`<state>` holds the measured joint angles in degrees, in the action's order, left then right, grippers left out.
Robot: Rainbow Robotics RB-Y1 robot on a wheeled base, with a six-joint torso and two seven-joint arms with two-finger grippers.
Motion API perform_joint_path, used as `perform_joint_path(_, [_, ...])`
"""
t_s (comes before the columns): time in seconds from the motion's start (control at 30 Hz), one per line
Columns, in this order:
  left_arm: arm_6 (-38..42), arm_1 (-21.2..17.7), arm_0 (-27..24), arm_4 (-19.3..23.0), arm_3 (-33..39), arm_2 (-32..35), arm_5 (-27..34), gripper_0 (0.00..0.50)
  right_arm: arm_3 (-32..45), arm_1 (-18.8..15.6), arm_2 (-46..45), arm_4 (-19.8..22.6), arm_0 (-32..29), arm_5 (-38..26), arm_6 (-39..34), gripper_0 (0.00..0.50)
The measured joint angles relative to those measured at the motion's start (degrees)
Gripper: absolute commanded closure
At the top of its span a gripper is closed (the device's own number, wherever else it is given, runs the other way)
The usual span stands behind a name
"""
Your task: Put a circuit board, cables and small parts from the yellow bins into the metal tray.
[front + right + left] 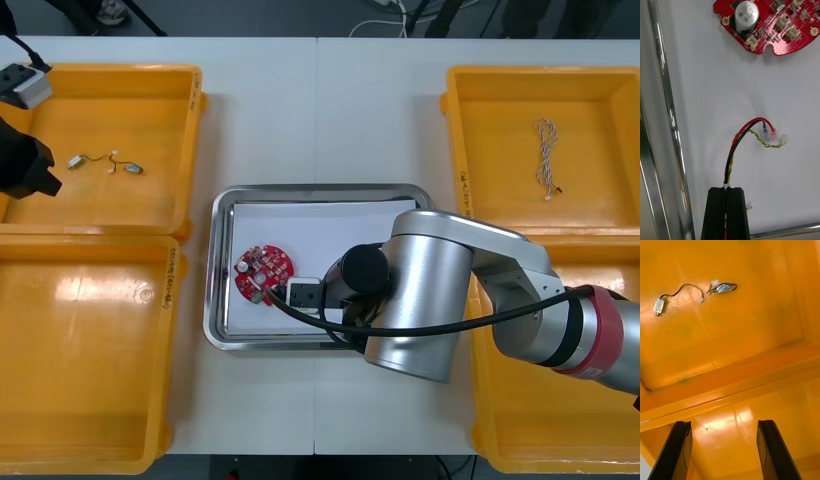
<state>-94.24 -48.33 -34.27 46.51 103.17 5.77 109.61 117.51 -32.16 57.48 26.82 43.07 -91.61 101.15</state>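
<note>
My right gripper (728, 189) is low over the white inside of the metal tray (222, 215), shut on a red and yellow cable (752, 129) with a black strand. The cable curls out from the fingertips, and its connector end rests on the tray floor. Beyond it lies a round red circuit board (767, 22), seen in the front view (262, 270) at the tray's left side, beside my right arm (430, 290). My left gripper (724, 423) hangs open over the far left yellow bin (190, 110), short of two small metal parts (658, 304) (724, 288) on thin wires.
A twisted blue and white cable (545, 160) lies in the far right yellow bin (455, 130). The near left bin (170, 330) holds nothing. The ridge between the two left bins (730, 384) runs just ahead of my left fingers. The tray's shiny rim (662, 112) is close beside my right fingers.
</note>
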Motion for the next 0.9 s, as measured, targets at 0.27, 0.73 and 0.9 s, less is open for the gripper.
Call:
perform_joint_path(0.27, [-9.09,-0.01,-2.37,-2.09,-9.87,0.60,0.00,0.000,-2.18,0.01,1.27,-0.69,-0.13,3.83,0.00,0.500])
perform_joint_path(0.73, [-19.24,-0.01,-7.53,-5.69,-24.12,0.60,-7.69,0.000,-2.85,0.02,1.27,-2.04,-0.57,4.65,0.00,0.500])
perform_joint_path(0.9, [-19.25,0.03,-8.63,-6.67,-27.63,0.60,-11.54,0.000,-2.85,0.02,1.27,-2.04,-0.79,4.64,0.00,0.301])
